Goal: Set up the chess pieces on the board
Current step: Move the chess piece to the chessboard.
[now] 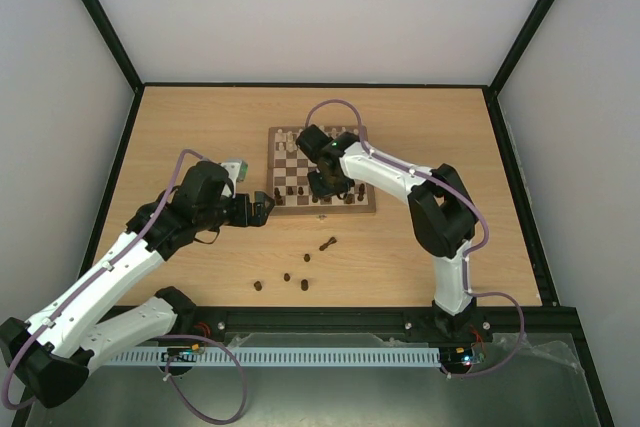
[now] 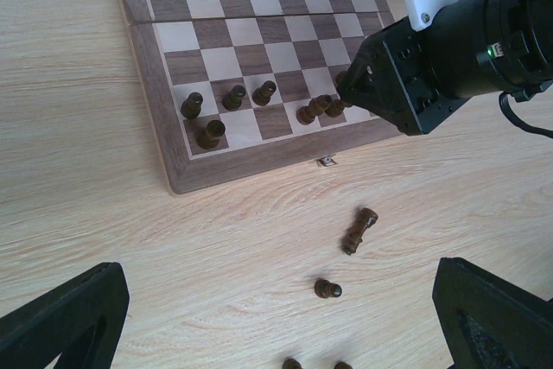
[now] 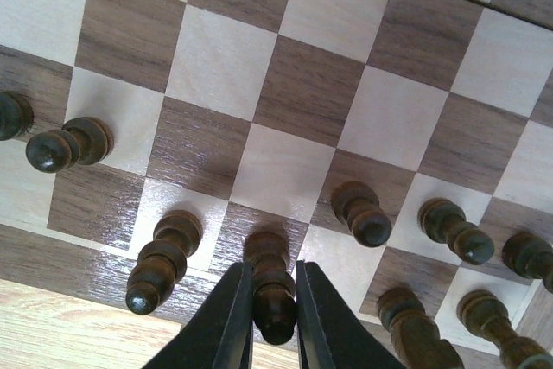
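Overhead view: a light wood tabletop (image 1: 200, 137) w/ a checkered board (image 1: 292, 169) at ctr. A row of cream pieces (image 1: 284, 141) lines the board's 12 o'clock edge. Dark chess pieces (image 2: 233, 97) stand in the two rows nearest its 6 o'clock edge. Some are twd the 7 o'clock corner, w/ others beside the right arm.

The right hand (image 3: 273, 270) hangs over the board's 6 o'clock edge, approx mid-edge. In its wrist view the two black fingers (image 3: 232, 317) press on both sides of one dark piece (image 3: 273, 300), clamped on it. That piece is over the last row, next to the brown border. Can't tell if its base touches the board. Other dark pieces stand on the squares at its 9 and 3 o'clock.

The left hand (image 1: 262, 205) is at the board's 8 o'clock, just off the corner and apart from the board. Its wrist view shows both fingers (image 2: 73, 317) spread wide apart.

Five dark pieces lie off the board, on the tabletop at its 6 o'clock. One lying on its side (image 1: 328, 243) is nearest the board, a second (image 1: 306, 257) is just past it, and three more (image 1: 286, 276) are further twd the arm bases. The board's small clasp (image 2: 326, 161) faces them.
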Controlling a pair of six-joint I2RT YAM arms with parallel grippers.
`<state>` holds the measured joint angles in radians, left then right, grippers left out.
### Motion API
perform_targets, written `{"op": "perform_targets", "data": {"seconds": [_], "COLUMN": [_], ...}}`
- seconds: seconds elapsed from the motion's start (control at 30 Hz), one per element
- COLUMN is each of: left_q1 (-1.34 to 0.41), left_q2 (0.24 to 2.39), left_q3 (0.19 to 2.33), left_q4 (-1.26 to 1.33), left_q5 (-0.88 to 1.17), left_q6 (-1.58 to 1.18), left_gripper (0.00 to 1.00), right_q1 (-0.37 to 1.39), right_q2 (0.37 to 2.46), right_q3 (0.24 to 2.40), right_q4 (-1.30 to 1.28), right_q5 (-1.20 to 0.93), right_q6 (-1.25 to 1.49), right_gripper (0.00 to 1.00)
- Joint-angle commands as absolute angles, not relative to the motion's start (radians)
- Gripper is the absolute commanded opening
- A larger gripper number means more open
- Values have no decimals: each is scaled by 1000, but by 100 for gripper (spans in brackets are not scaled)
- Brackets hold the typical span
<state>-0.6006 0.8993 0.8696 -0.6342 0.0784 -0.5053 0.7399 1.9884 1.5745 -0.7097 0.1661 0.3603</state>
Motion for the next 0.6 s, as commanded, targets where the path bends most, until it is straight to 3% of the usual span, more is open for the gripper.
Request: {"op": "perform_targets", "data": {"seconds": [0.0, 0.57], "left_q1": [-596, -595], "left_q2": [902, 900], "left_q3": [862, 858], "left_q4": [-623, -620], "left_q5": [83, 94], "left_q6": [-504, -509], "left_gripper": [99, 99], "right_q1": [736, 732], "right_q2": [1994, 1938], "right_q3": [1539, 1477], "right_q4": [-737, -756], "right_q5": [168, 244], "right_q6": [353, 367], "right_gripper": [12, 9]}}
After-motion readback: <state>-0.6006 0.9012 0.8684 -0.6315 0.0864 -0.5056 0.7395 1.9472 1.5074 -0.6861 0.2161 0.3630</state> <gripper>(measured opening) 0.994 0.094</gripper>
